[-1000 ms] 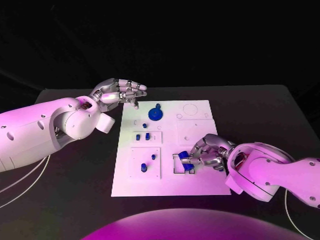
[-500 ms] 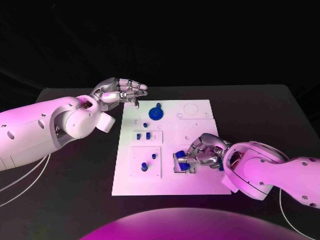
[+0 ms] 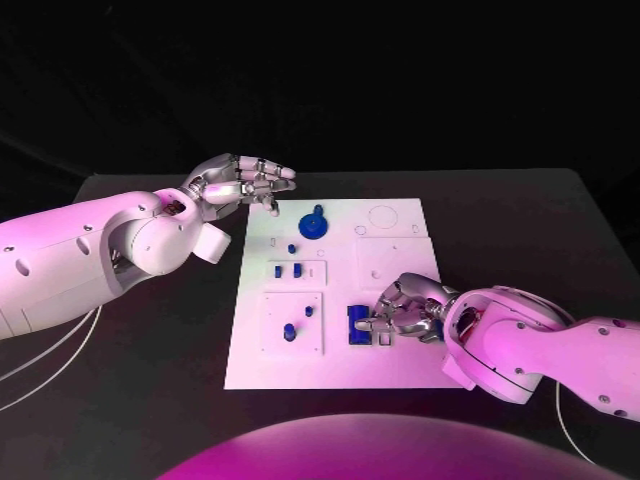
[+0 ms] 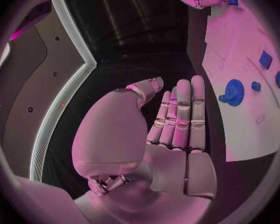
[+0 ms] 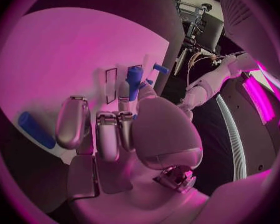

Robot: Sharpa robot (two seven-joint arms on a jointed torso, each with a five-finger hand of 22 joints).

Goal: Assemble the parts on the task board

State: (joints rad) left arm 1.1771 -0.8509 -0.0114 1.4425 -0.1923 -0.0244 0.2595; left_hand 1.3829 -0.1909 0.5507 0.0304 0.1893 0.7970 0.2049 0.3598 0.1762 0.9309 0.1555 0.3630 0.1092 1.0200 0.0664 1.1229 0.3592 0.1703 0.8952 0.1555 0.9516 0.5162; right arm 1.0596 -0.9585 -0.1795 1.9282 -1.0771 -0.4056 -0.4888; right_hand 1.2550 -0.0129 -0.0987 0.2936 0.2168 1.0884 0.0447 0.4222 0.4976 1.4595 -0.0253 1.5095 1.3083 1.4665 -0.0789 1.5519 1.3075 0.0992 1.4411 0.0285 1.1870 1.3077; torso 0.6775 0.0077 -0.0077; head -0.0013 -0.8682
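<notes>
The fingers (image 3: pixel 382 322) of the right hand (image 3: pixel 407 312) are curling down around a blue part (image 3: pixel 358 324) at the framed slot on the near right of the task board (image 3: pixel 407 375). They are nearly shut and starting to open, and in the right wrist view the blue part (image 5: pixel 133 82) is standing up between the fingertips and the thumb, so the hand appears to be letting go of it. Compared with a second ago, this hand is sitting a little nearer the robot and more squarely over the slot. The part, which was showing as a loose clump of blue beside the fingers, is now reading as a single upright block inside the frame. My judgement is that the piece is being seated and this step is close to finished, though I cannot tell whether it is fully home.

The left hand (image 3: pixel 242 184) is hovering off the far left corner of the board, fingers straight and together in the left wrist view, holding nothing. It is not changing place between the pictures.

Outward across the board, a blue gear (image 3: pixel 312 226) is lying at the far end. Two small blue pieces (image 3: pixel 287 271) are sitting in the middle left panel, and two more (image 3: pixel 299 322) in the near left panel. The tabletop (image 3: pixel 522 230) is carrying the board.
</notes>
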